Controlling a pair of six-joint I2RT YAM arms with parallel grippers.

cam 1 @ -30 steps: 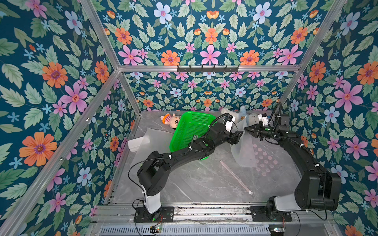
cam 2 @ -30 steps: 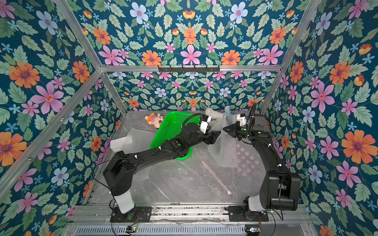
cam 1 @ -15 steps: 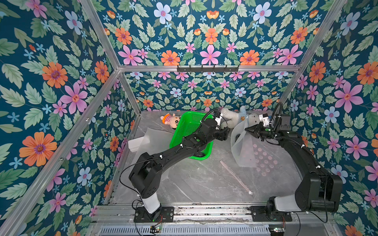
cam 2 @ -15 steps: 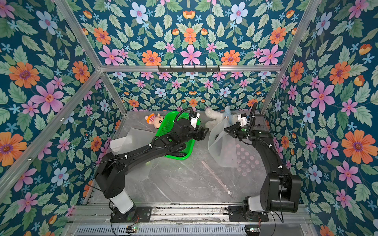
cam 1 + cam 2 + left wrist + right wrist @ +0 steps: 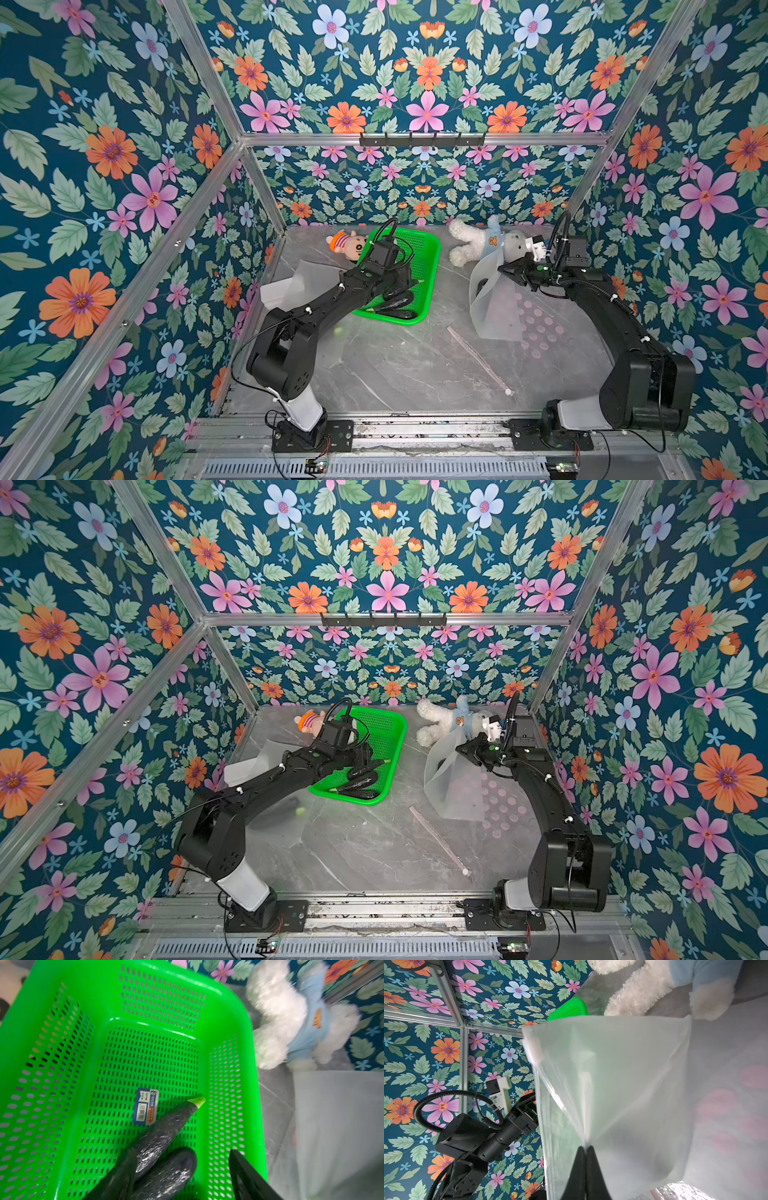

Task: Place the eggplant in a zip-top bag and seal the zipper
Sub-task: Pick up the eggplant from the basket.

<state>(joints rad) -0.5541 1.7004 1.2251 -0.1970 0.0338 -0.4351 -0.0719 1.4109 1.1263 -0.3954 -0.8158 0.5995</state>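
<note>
Jaws wide, my left gripper (image 5: 179, 1159) hangs over the slim, glossy dark-purple eggplant (image 5: 164, 1130), which looks firm and probably slippery and is best gripped mid-body, my right gripper (image 5: 584, 1153) pinching the translucent dotted zip-top bag (image 5: 623, 1084).

Long, dark purple eggplants (image 5: 162, 1132) with pale green stem tips lie together at the near end of a green perforated basket (image 5: 62, 1064). Beside the basket, the translucent, pink-dotted zip-top bag (image 5: 494, 299) rests on the surface (image 5: 395, 374) with its upper layer lifted. Its thin pink zipper (image 5: 478, 359) lies flat, with the white slider at its near end.

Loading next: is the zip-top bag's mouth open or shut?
Open: the right gripper pinches the zip-top bag's upper layer up, off the zipper on the table.
</note>
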